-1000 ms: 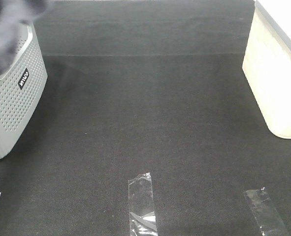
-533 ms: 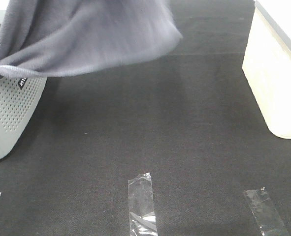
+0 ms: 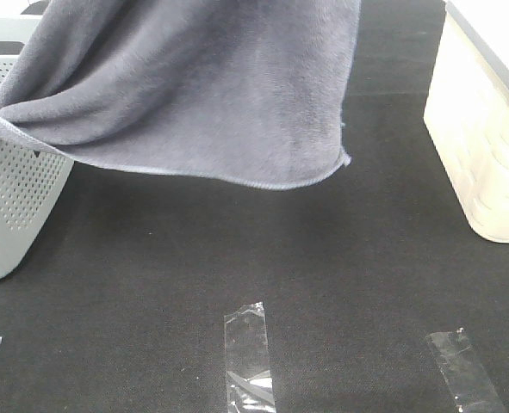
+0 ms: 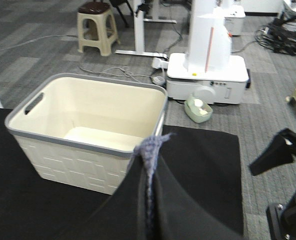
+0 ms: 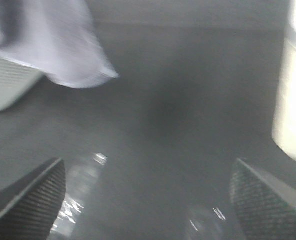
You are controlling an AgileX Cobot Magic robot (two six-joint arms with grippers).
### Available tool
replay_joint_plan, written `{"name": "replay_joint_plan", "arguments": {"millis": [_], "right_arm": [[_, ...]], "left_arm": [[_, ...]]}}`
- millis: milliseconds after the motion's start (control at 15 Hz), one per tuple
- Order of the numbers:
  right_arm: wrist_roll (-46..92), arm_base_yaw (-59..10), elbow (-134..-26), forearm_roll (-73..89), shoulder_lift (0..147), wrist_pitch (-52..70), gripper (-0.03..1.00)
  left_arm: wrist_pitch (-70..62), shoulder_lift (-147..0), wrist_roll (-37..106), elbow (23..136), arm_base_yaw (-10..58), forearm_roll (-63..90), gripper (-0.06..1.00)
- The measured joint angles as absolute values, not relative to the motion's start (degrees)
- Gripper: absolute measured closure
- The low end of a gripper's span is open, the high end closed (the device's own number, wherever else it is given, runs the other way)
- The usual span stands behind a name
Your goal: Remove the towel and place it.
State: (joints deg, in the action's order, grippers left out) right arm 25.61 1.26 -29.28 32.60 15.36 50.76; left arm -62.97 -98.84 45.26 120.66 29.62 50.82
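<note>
The grey-lavender towel [image 3: 211, 86] hangs in the air over the back left of the black table [image 3: 263, 258]. Its hemmed lower edge is off the table and its left corner droops over the grey basket [image 3: 13, 206]. In the left wrist view a bunched fold of the towel [image 4: 149, 150] rises right in front of the camera and hides my left gripper's fingers, which hold it. In the right wrist view the towel's corner [image 5: 77, 55] hangs far ahead. My right gripper [image 5: 148, 165] is open wide and empty, well above the table.
A cream basket with a grey rim [image 3: 487, 129] stands at the right edge and is empty inside [image 4: 92, 120]. Strips of clear tape [image 3: 247, 357] [image 3: 462, 370] lie near the table's front edge. Black arm parts [image 4: 288, 155] show beside the towel.
The towel has come up out of the grey basket and swung right. It now spreads wide over the table's back left, with its lower corner further right and lower.
</note>
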Motion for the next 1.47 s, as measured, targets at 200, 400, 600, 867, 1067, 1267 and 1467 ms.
{"name": "replay_joint_plan", "arguments": {"millis": [200, 400, 600, 867, 1067, 1267, 1467], "right_arm": [[41.3, -0.9, -29.3, 43.0, 26.6, 48.6, 0.15], [57.5, -4.4, -29.3, 48.5, 41.2, 45.0, 0.17], [74.3, -4.5, -29.3, 60.8, 56.9, 39.8, 0.17], [91.6, -4.5, -29.3, 75.0, 67.6, 39.9, 0.18], [105.0, -4.5, -30.3, 87.4, 75.1, 45.2, 0.18], [108.3, -4.5, -34.5, 91.4, 81.2, 49.7, 0.18], [108.8, -4.5, -36.0, 91.5, 84.7, 53.4, 0.18]], "left_arm": [[-66.2, -98.8, 45.4, 120.7, 30.1, 50.8, 0.94], [-68.3, -98.8, 45.4, 120.7, 30.1, 50.8, 0.94], [-69.6, -98.8, 45.4, 120.7, 30.1, 50.8, 0.94], [-69.6, -98.8, 45.4, 120.7, 30.1, 50.9, 0.94], [-69.7, -98.8, 45.4, 120.7, 30.1, 50.9, 0.94], [-69.8, -98.8, 45.4, 120.7, 30.1, 50.9, 0.94], [-69.8, -98.8, 45.4, 120.7, 30.1, 50.9, 0.94]]}}
